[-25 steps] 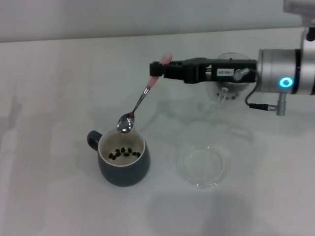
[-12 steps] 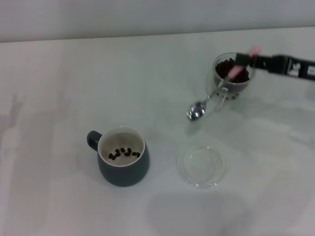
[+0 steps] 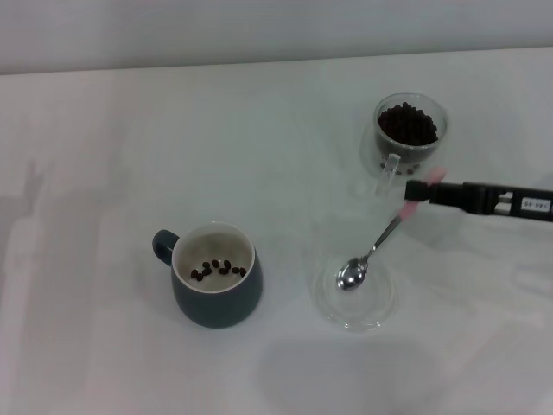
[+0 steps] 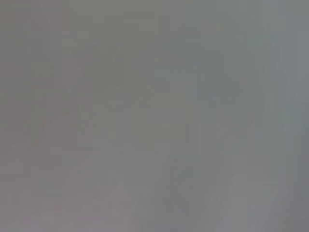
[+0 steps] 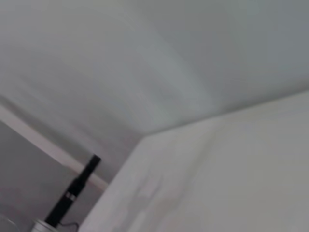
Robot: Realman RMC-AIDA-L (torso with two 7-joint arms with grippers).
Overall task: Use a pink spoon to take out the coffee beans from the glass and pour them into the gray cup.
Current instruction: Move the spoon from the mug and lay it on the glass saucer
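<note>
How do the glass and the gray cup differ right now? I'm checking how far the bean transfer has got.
The glass is clear and see-through; the gray cup is opaque dark blue-gray with a cream inside. The glass holds a deep heap of coffee beans; the gray cup holds only a few across its bottom. The glass looks smaller than the gray cup. Both stand upright on the table, each with a handle.

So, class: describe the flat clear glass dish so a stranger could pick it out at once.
On the white table, look right of the gray cup and in front of the glass of coffee beans. The glass dish is shallow, handleless, with the pink spoon bowl over it.
</note>
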